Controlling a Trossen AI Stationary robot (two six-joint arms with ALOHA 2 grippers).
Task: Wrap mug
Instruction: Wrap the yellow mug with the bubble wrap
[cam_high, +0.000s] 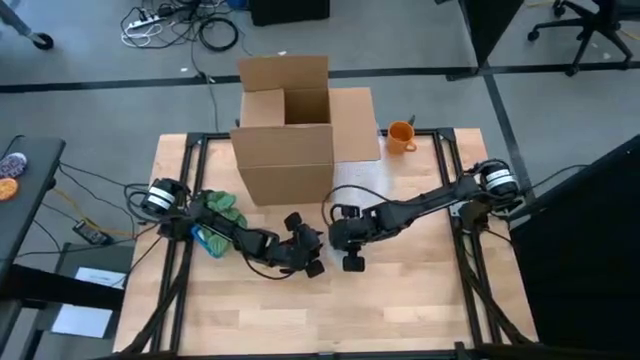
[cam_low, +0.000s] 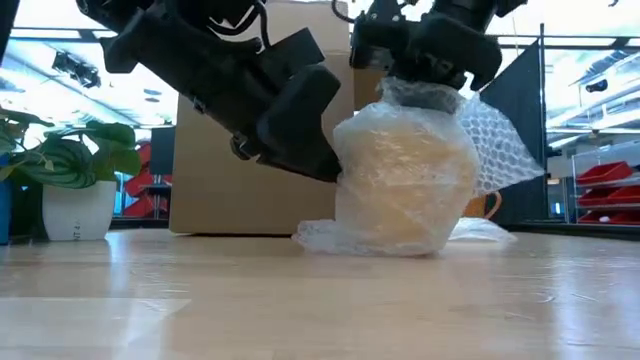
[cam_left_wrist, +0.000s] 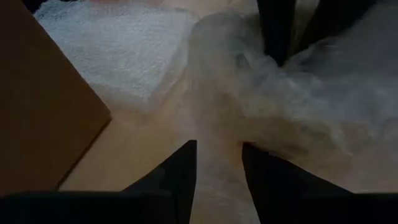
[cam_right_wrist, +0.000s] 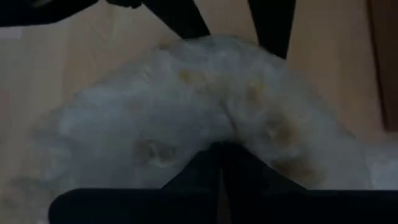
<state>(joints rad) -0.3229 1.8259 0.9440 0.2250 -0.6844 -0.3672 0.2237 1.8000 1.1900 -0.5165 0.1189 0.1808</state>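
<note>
Wrapped mug (cam_low: 405, 180) on table (cam_low: 300, 300); left gripper (cam_left_wrist: 217, 168) open at wrap's side, right gripper (cam_right_wrist: 221, 155) pinching top.

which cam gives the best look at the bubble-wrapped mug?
Low view: the pale mug bundled in clear bubble wrap stands side-on, whole outline visible, the right gripper pinching wrap at its top. The high view hides it under both grippers. Left wrist view shows blurred wrap close up; right wrist view shows its top.
</note>
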